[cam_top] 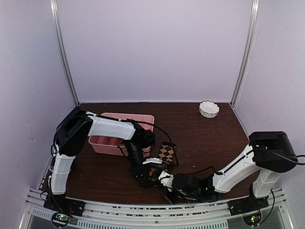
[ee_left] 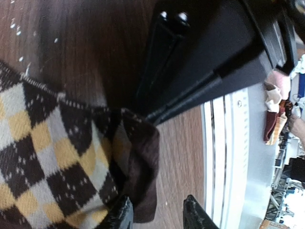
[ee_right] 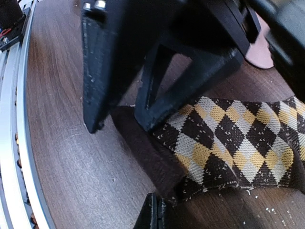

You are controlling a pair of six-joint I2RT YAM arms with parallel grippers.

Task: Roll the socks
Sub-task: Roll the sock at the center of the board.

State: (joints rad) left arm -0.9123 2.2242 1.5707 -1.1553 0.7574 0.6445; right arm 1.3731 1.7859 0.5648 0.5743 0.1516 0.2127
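Pink tray (cam_top: 143, 117) contents hidden by left arm (cam_top: 112, 128); white bowl (cam_top: 208, 109) interior unclear. Checkered sock (ee_right: 233, 138) on table (cam_top: 214, 143), near edge. Left gripper (ee_left: 157, 217) spread beside dark cuff (ee_left: 143, 167); right gripper (ee_right: 153, 212) pressed together, hold on fabric unclear

Pink tray (cam_top: 143, 116) on dark wooden table (cam_top: 205, 143); white bowl (cam_top: 209, 109) (scalloped rim) back right.

Left arm: smooth white plastic shells (cam_top: 112, 128) between bulky, rounded black joint housings (cam_top: 74, 134).
Right arm: matching white shell (cam_top: 236, 171) under a boxy black joint housing (cam_top: 271, 150).
Cables: thin black cables (cam_top: 167, 133) looping off the links.
Bases: black mounts (cam_top: 59, 218) carrying small green and red lights.
Left gripper (ee_left: 157, 214): matte black fingers with rough-edged tips.
Right gripper (ee_right: 152, 217): matte black and flat-sided.
Screws: two silver screw heads (ee_left: 171, 16) on a black finger's end.
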